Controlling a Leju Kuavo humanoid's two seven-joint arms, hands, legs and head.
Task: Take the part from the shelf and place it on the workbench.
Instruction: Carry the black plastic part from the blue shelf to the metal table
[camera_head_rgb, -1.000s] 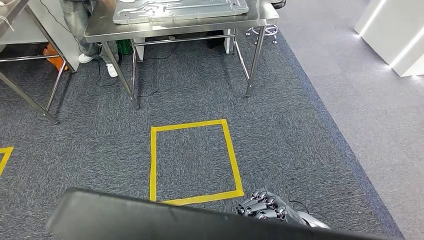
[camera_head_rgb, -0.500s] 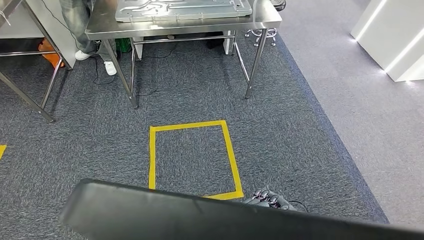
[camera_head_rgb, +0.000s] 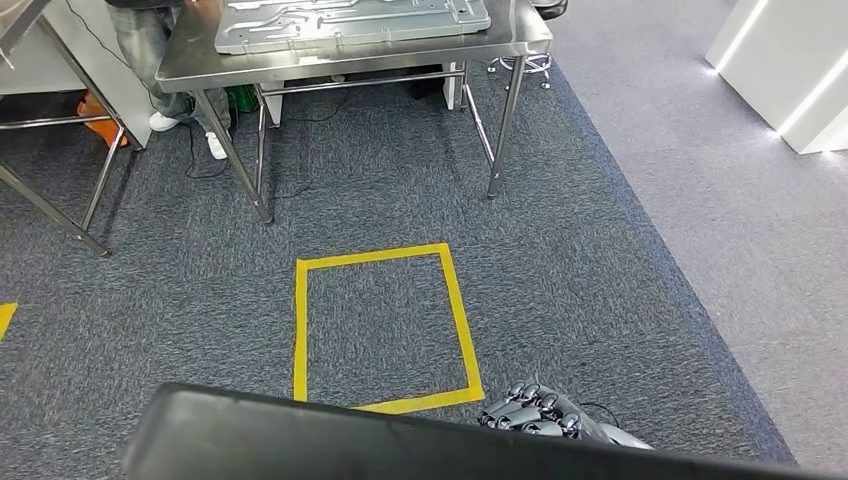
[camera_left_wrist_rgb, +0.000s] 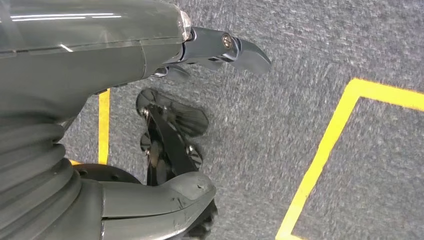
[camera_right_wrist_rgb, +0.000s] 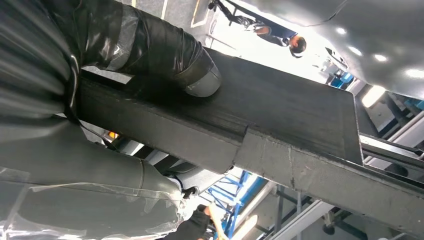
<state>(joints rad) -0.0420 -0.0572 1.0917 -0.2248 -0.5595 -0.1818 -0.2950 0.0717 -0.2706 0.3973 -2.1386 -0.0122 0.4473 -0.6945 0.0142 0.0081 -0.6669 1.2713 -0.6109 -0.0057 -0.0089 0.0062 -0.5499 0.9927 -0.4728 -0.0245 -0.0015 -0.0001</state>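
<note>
Ahead of you: grey carpet (camera_head_rgb: 600, 250), yellow taped square (camera_head_rgb: 385, 328), steel workbench (camera_head_rgb: 350, 50). Right hand (camera_right_wrist_rgb: 165, 60) grips the black part (camera_right_wrist_rgb: 280, 125); left hand (camera_left_wrist_rgb: 150, 100) holds nothing, fingers apart.

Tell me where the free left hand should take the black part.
Likely its near long edge toward the rounded left end, coming in from underneath. The black part is a long flat slab, and the right hand clamps one thin edge; the left hand holds nothing.

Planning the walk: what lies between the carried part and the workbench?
In the head view: carpet with a yellow tape square between black part and workbench.
</note>
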